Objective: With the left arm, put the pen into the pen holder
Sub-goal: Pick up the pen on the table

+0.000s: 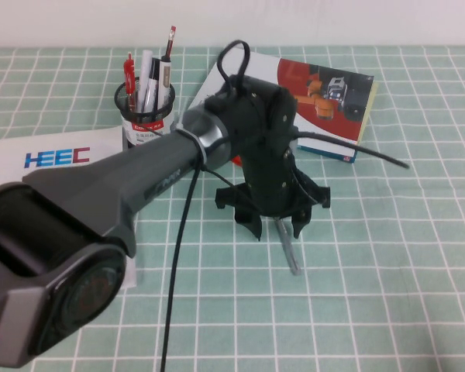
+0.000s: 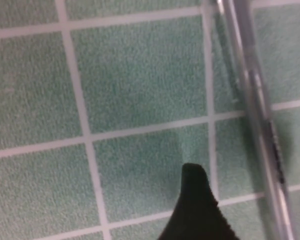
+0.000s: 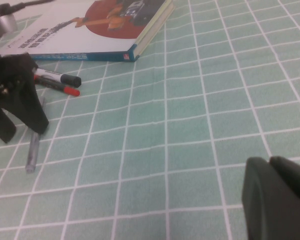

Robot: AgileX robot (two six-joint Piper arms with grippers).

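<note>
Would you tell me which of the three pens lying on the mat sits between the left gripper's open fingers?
The slim pale-grey pen: the left gripper straddles it, unlike the black-capped marker and red-tipped marker beside the book.

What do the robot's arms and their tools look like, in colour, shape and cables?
The left arm is dark grey with rounded casings and a silver ring joint. Its left tool is black with pointed fingers, and black cables loop over it. Of the right tool, only a rounded dark grey-black part shows.

Pen (image 1: pixel 288 246) flat on the table (image 1: pixel 387 279), under left claw (image 1: pixel 275 229); pen holder (image 1: pixel 146 116) behind-left.
</note>
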